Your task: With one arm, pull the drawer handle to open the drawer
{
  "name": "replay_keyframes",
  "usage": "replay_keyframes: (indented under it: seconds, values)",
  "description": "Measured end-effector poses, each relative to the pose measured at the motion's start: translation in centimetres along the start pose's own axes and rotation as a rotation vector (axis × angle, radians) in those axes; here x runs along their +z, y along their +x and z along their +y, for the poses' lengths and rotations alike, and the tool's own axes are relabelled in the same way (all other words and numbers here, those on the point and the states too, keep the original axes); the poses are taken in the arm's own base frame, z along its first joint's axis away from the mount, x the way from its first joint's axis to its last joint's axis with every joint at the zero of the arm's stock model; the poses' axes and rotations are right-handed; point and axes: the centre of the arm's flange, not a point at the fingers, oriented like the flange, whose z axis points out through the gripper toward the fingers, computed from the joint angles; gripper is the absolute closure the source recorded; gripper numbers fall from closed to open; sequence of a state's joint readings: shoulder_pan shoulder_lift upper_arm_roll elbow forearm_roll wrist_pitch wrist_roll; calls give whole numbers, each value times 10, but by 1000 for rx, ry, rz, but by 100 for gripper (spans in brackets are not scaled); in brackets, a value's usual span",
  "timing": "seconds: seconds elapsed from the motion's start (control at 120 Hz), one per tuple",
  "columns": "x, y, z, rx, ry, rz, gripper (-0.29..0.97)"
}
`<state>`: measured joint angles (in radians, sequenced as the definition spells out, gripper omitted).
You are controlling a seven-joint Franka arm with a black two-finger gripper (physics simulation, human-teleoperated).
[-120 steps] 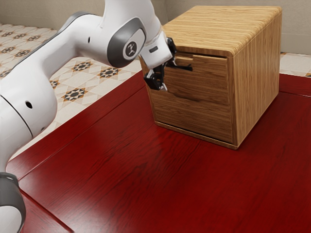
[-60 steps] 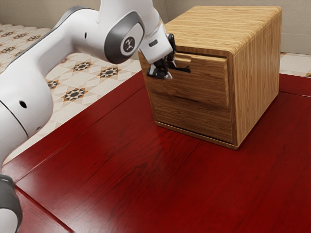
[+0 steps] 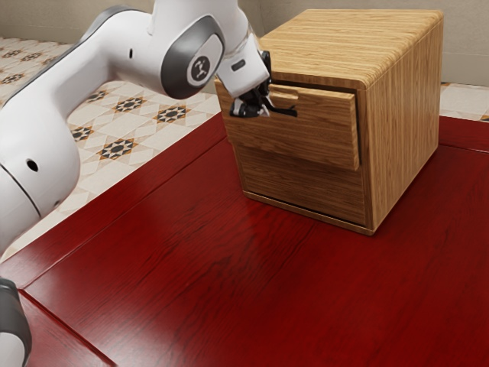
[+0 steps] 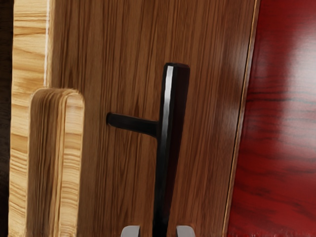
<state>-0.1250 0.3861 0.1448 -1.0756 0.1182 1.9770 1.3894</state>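
Observation:
A light wooden cabinet point(image 3: 397, 99) stands on the dark red table point(image 3: 229, 290). Its upper drawer point(image 3: 313, 130) sticks partly out toward the exterior view's left. My black gripper point(image 3: 254, 105) is at that drawer's front, shut on the black bar handle point(image 3: 281, 111). In the wrist view the handle point(image 4: 167, 143) runs up the drawer front point(image 4: 123, 59), and two grey fingertips point(image 4: 131, 230) flank its near end, one on each side. The lower drawer point(image 3: 306, 180) sits flush in the cabinet.
The red table spreads wide in front of the cabinet. Beyond its far left edge lies a patterned tile floor point(image 3: 130, 115). My white arm point(image 3: 92, 92) reaches in from the exterior view's left above the table edge.
The upper drawer has slid further out toward the exterior view's left. My hand has moved up and left with the handle held in it.

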Motion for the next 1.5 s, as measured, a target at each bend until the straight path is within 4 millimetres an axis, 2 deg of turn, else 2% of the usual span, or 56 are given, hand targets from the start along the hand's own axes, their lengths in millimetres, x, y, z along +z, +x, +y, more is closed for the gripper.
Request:
replay_keyframes:
  seconds: [0.325, 0.75, 0.95, 1.15, 1.5]
  values:
    - [-5, -6, 6, -9, -45, -12, 71]
    - [-24, -13, 23, -13, -92, -60, 71]
    - [-22, -12, 30, -9, -112, -56, 73]
    - [-33, -21, 43, -17, -130, -43, 69]
    - [-42, -29, 65, -19, -159, -23, 75]
